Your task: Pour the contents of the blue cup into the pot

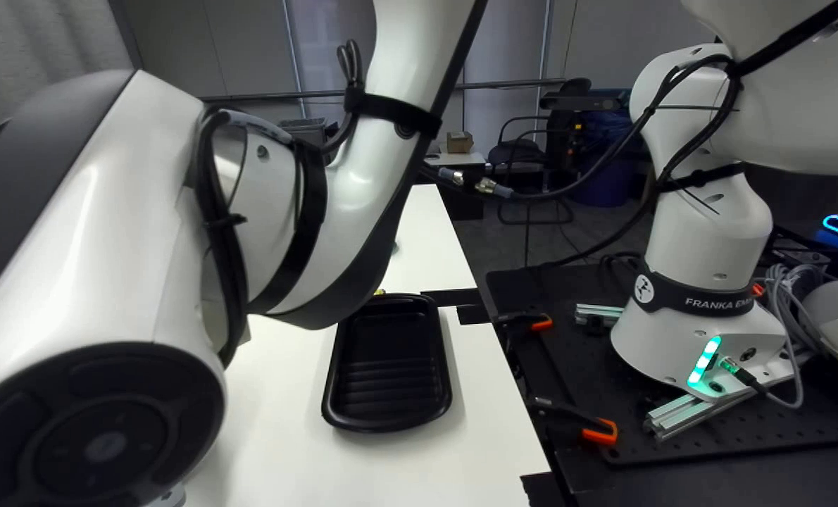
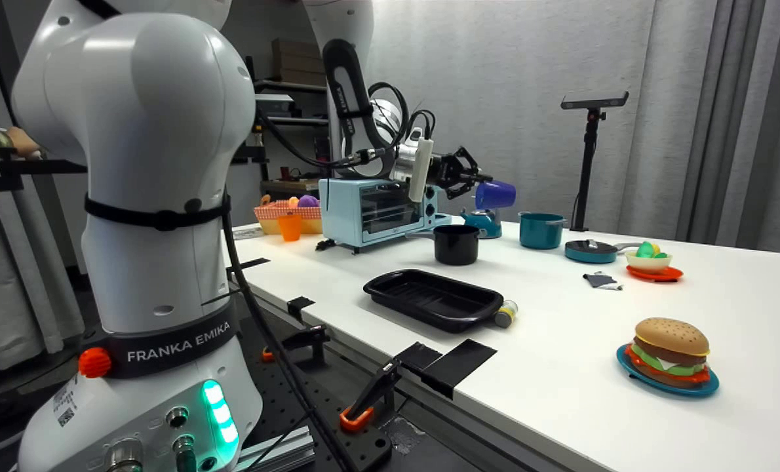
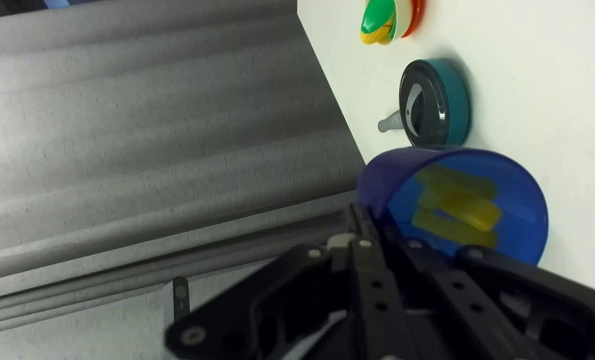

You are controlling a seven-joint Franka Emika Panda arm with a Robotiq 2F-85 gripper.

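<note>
Blue, tapered and plastic, the small cup (image 2: 495,195) hangs tilted above the white table (image 2: 560,314), its wall pinched in my end effector (image 3: 372,217), yellow pieces (image 3: 470,210) inside. Round, black and handled, the pot (image 2: 455,246) stands inward of the table's edges.

The gripper (image 2: 484,177) held the blue tumbler (image 2: 497,195) tilted above the white table (image 2: 547,357). A black saucepan (image 2: 455,248) stood near a light-blue toaster oven (image 2: 380,213), a teal kettle (image 2: 487,225) and a teal pot (image 2: 539,233); closer in lay a black roasting pan (image 2: 433,298) and a toy hamburger (image 2: 670,347) on a teal plate (image 2: 695,389).
</note>
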